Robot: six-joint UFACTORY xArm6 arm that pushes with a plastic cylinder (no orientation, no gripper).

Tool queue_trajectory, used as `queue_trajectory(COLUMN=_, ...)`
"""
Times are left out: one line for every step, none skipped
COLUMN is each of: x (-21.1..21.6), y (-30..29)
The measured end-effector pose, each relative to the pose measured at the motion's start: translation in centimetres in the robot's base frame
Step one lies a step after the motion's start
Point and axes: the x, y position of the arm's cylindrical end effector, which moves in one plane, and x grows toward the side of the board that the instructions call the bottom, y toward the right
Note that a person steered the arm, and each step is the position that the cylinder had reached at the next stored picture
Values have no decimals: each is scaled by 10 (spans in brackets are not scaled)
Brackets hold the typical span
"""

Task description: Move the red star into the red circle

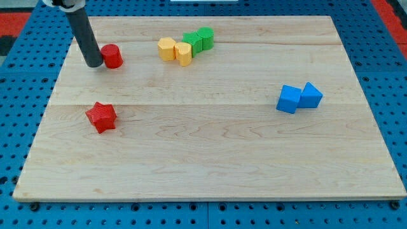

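The red star (101,117) lies on the wooden board at the view's left, about halfway down. The red circle (112,56), a short red cylinder, stands above it near the view's top left. My tip (94,64) rests on the board right at the red circle's left side, touching or nearly touching it. The dark rod rises from there toward the view's top left. The tip is well above the red star, apart from it.
Two yellow blocks (175,50) and two green blocks (199,40) cluster at the view's top centre. Two blue blocks (299,98) sit together at the right. The wooden board (210,159) lies on a blue perforated table.
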Motion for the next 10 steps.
queue_trajectory(x=-3, y=0)
queue_trajectory(x=3, y=0)
queue_trajectory(x=44, y=0)
queue_trajectory(x=100, y=-3)
queue_trajectory(x=136, y=-16)
queue_trajectory(x=183, y=-24)
queue_trajectory(x=227, y=-22)
queue_trajectory(x=205, y=55)
queue_trajectory(x=195, y=61)
queue_trajectory(x=164, y=61)
